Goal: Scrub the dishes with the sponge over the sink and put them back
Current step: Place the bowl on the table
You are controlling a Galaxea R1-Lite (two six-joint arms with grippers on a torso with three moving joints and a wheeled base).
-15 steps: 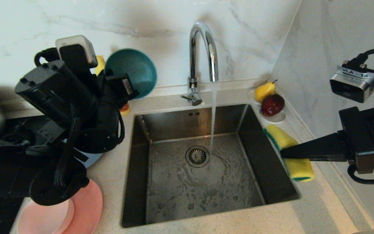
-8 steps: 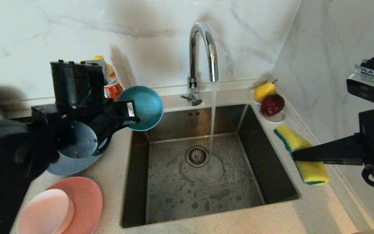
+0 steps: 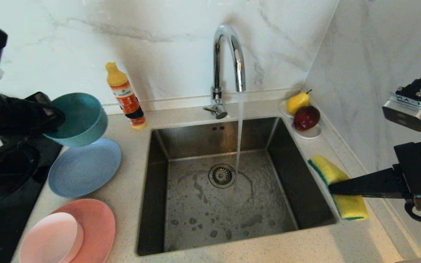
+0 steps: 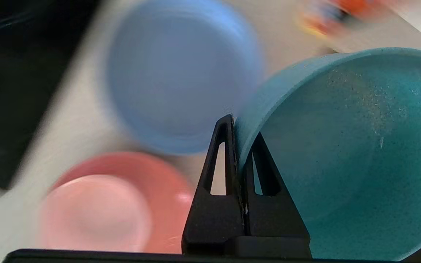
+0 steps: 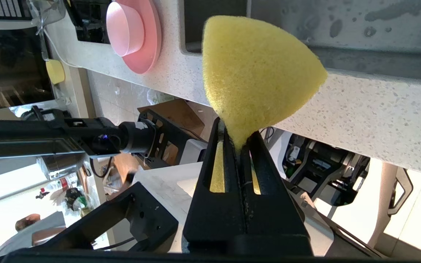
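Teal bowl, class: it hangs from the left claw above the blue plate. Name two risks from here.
1. The left claw pinches only the rim of the bowl, tilted over the blue plate; it could slip and drop.
2. The tap runs unattended, so water may splash the counter.

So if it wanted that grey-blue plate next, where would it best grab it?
Probably by the rim. The plate lies flat on the counter, so only its raised edge offers a thin lip to pinch. The edge towards the sink looks freest: the teal bowl, held in the left claw, hangs over the far edge.
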